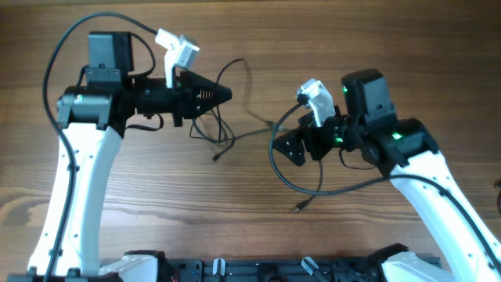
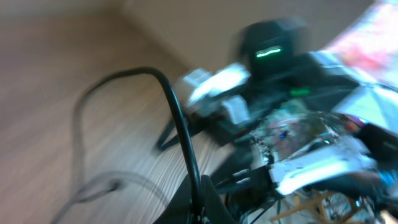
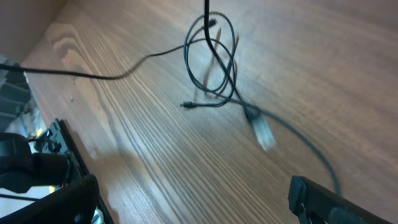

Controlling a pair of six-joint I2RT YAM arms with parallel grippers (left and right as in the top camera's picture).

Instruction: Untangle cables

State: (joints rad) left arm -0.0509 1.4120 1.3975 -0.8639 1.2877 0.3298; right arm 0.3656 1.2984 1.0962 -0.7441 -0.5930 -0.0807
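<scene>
My left gripper [image 1: 225,95] points right over the table's middle, shut on a thin dark cable [image 1: 241,64] that arcs up out of its tip. In the left wrist view that cable [image 2: 177,118] rises from between the closed fingers [image 2: 200,208] and bends left; the picture is blurred. Below the gripper lies a small tangle of cable loops [image 1: 207,131]. My right gripper [image 1: 293,145] stands open and empty, apart from them. A second cable [image 1: 275,166] curves past it to a plug [image 1: 300,207]. In the right wrist view, looped cables [image 3: 211,56] lie beyond the open gripper [image 3: 196,202].
A wooden table [image 1: 156,204] carries everything. A black base rail [image 1: 235,270] runs along its near edge, seen also in the right wrist view as a black rail [image 3: 68,149] at the left. The right arm [image 2: 273,50] fills the left wrist view's right side.
</scene>
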